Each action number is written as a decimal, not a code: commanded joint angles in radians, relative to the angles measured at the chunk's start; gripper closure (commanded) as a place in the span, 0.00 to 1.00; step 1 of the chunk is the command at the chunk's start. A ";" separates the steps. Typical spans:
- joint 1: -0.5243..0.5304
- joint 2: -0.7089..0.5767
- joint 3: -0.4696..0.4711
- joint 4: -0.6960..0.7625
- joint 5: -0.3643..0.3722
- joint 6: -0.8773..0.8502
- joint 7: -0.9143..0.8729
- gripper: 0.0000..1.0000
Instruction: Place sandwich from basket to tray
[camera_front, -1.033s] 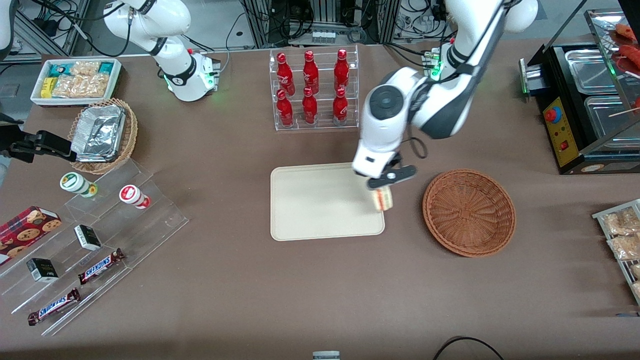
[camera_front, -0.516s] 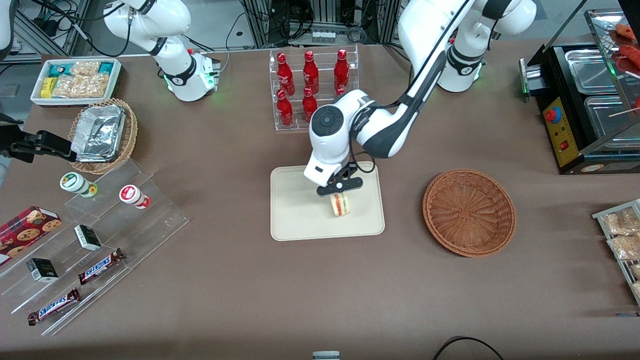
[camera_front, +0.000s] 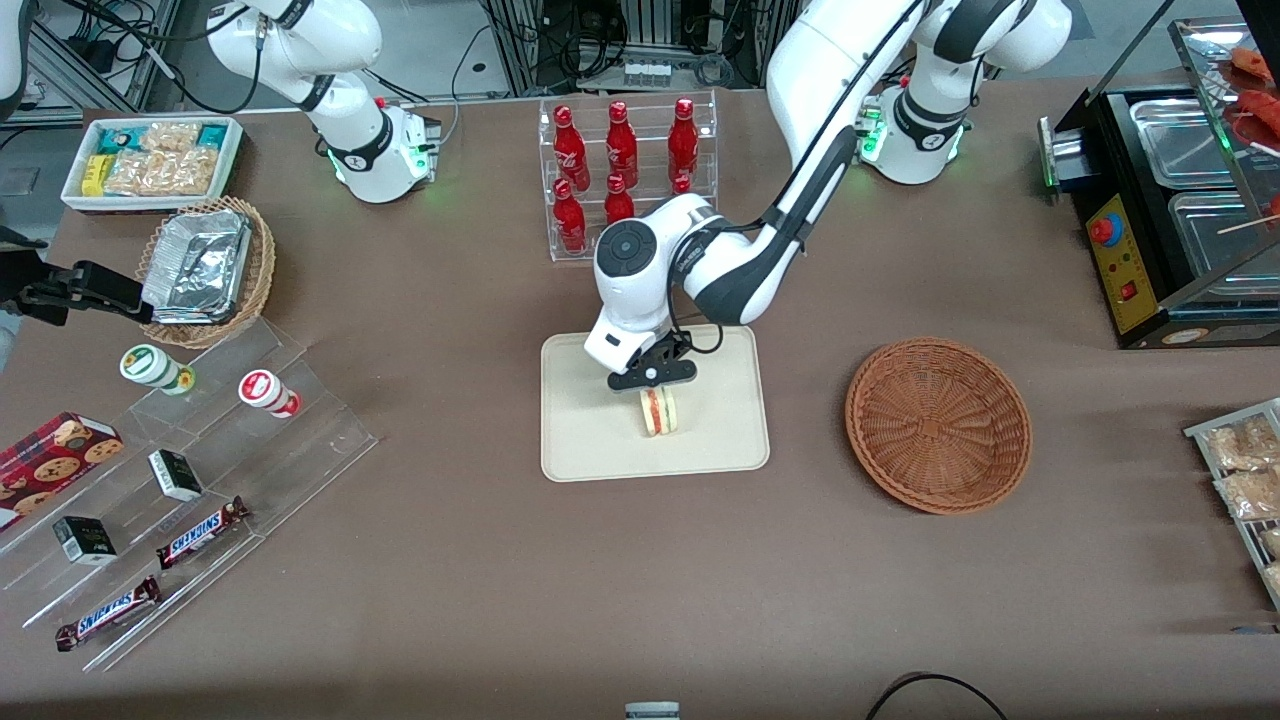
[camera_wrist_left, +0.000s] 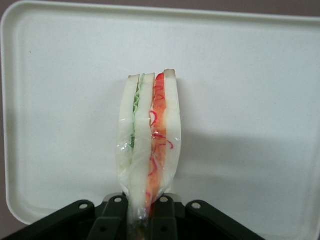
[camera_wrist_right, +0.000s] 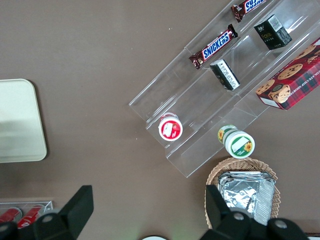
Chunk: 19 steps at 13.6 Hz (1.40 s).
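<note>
My left gripper (camera_front: 655, 392) is shut on the sandwich (camera_front: 658, 412), a wrapped wedge of pale bread with green and red-orange filling (camera_wrist_left: 148, 140). It holds the sandwich over the middle of the cream tray (camera_front: 590, 440), low above it or touching it; I cannot tell which. In the left wrist view the fingers (camera_wrist_left: 114, 216) pinch the wedge's end, with the tray (camera_wrist_left: 250, 100) underneath. The reddish-brown wicker basket (camera_front: 938, 424) stands beside the tray, toward the working arm's end, with nothing in it.
A clear rack of red bottles (camera_front: 625, 175) stands farther from the camera than the tray. Acrylic steps with snack bars and cups (camera_front: 190, 480), a tan basket of foil containers (camera_front: 205, 268) and a white snack box (camera_front: 150, 160) lie toward the parked arm's end. A black food warmer (camera_front: 1170, 200) stands at the working arm's end.
My gripper carried the sandwich from the tray's edge nearest the basket to over the tray's middle, and lowered it a little.
</note>
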<state>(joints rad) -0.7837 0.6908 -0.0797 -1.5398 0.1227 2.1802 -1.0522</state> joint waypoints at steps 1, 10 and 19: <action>-0.026 0.027 0.014 0.027 0.023 0.004 -0.019 1.00; -0.009 -0.164 0.052 0.037 0.008 -0.212 -0.043 0.00; 0.279 -0.557 0.067 0.000 -0.075 -0.604 0.301 0.00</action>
<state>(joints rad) -0.5507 0.2218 -0.0047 -1.4815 0.0556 1.6219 -0.8585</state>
